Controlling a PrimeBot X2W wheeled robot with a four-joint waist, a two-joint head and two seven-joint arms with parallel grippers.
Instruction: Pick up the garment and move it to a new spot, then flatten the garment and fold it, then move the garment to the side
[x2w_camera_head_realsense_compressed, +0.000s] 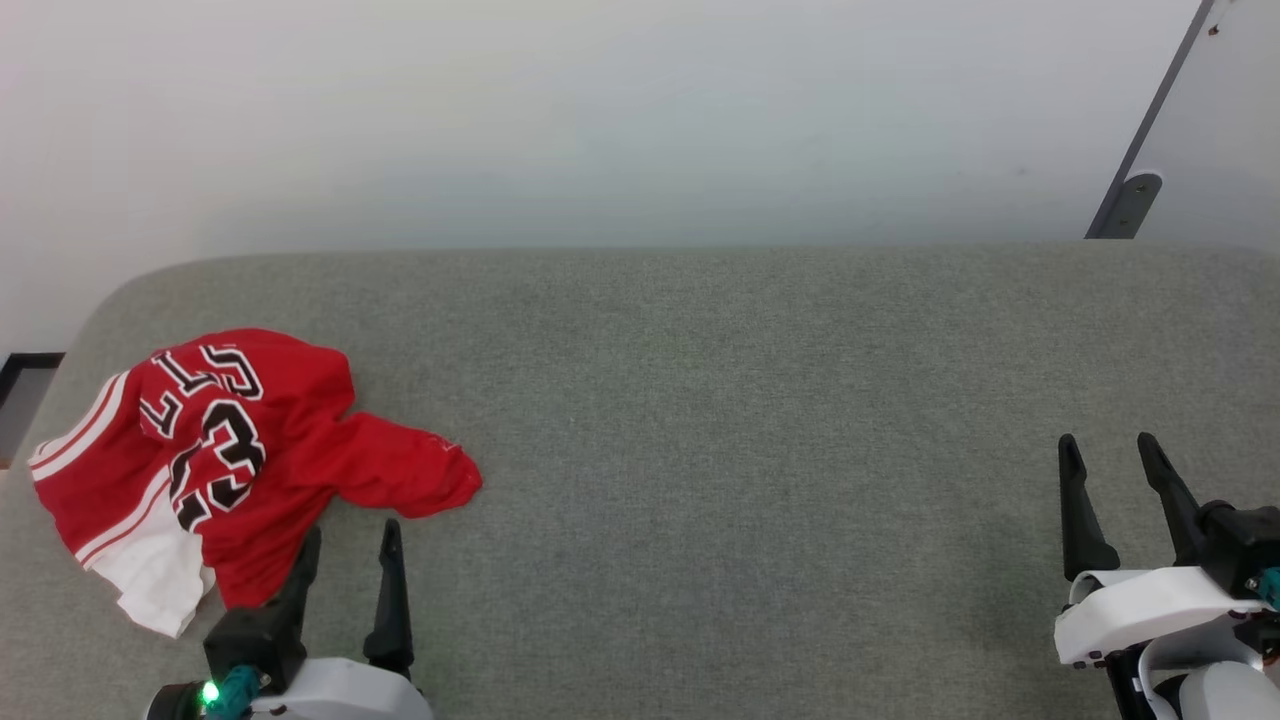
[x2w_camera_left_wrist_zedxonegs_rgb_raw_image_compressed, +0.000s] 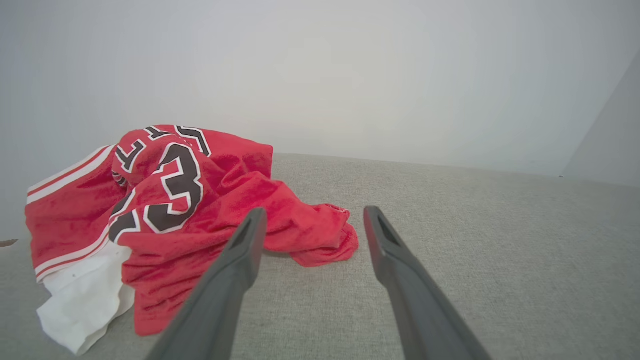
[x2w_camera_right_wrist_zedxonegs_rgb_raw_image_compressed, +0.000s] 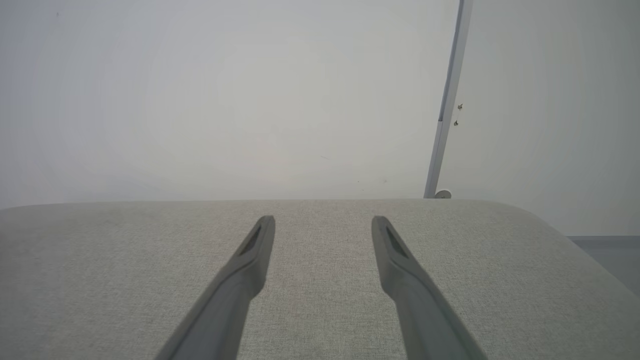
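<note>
**Clerk:** Item one, and where is it?
**Checker:** Jersey (x2w_camera_head_realsense_compressed: 235, 450) (x2w_camera_left_wrist_zedxonegs_rgb_raw_image_compressed: 200, 215): red, with red-and-white stripe trim, black white-edged lettering and the number 23. It is crumpled in a heap at the left end of the worktop (x2w_camera_head_realsense_compressed: 700, 400), near the rounded far corner. A white part of the cloth lies at the heap's near-left side. One red fold trails out toward the middle.

**Clerk:** Item two?
**Checker:** Left gripper (x2w_camera_head_realsense_compressed: 351, 528) (x2w_camera_left_wrist_zedxonegs_rgb_raw_image_compressed: 314, 212): just beside the heap's near edge, pointing away from the robot. Fingers (x2w_camera_left_wrist_zedxonegs_rgb_raw_image_compressed: 235, 270) spread, pinching nothing. In the head view one finger overlaps the red hem, and I cannot tell whether it touches.

**Clerk:** Item three?
**Checker:** Right gripper (x2w_camera_head_realsense_compressed: 1107, 440) (x2w_camera_right_wrist_zedxonegs_rgb_raw_image_compressed: 324, 220): at the right end, well apart from the jersey, over bare grey fabric. Fingers spread, pinching nothing.

**Clerk:** Surroundings?
**Checker:** Worktop: grey woven covering, rounded corners. Pale wall (x2w_camera_head_realsense_compressed: 600, 120) behind it. Slanted grey post (x2w_camera_head_realsense_compressed: 1150, 130) (x2w_camera_right_wrist_zedxonegs_rgb_raw_image_compressed: 447, 100) at the far right, with a small bracket at its foot.
</note>
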